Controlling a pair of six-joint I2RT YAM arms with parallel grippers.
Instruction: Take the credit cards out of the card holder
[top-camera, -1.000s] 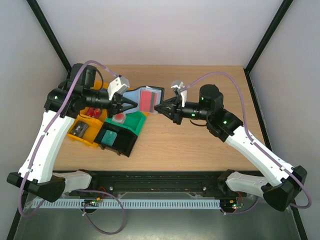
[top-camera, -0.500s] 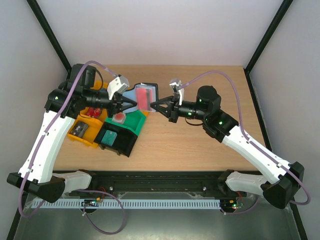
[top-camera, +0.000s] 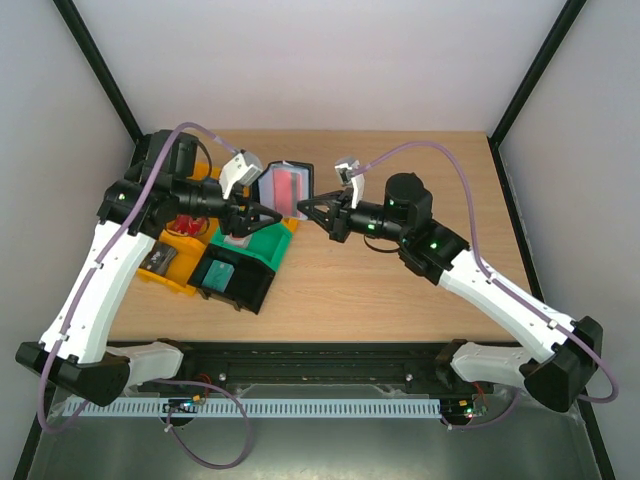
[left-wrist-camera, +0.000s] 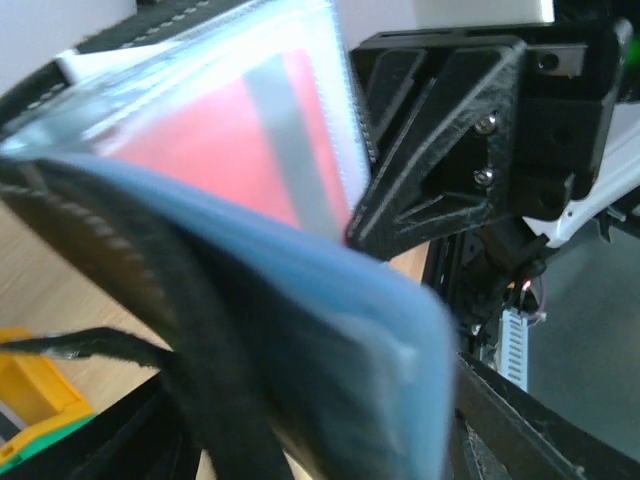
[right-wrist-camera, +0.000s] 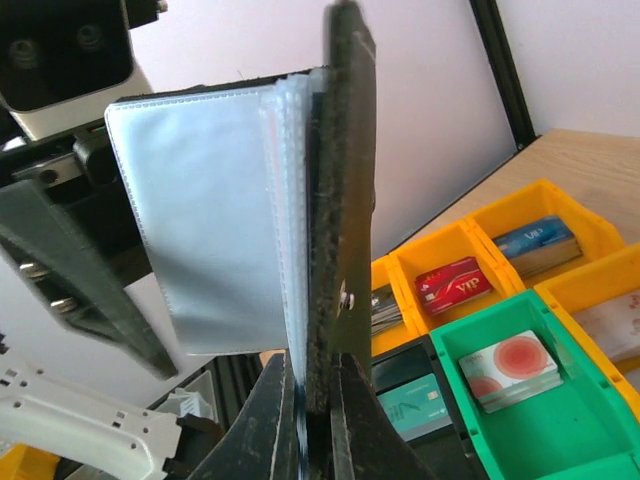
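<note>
While both arms reach inward from their bases at the near edge of the bench, a cluster of bins lies on the left part of it. A black bin is closest, a yellow bin sits to its left and a green bin just behind it. From the right wrist, stacked cards show in these bins: white ones with red circles in the green bin, a red one and blue ones in yellow compartments, and a teal one in the black bin.

Above the green bin, off the bench, the card holder hangs between the two grippers, standing nearly on edge. The right gripper is clamped on the holder's black cover, with a finger on each face and a small metal stud showing just above them. The pale clear pockets fan out to the left of that cover. The left gripper meets the holder's opposite edge. Its wrist view is filled by the blurred holder, but the gripper is open, not clamped on. A red credit card with a grey stripe sits inside one clear pocket.

Beyond the holder, the far part of the bench runs back to the pale wall.
</note>
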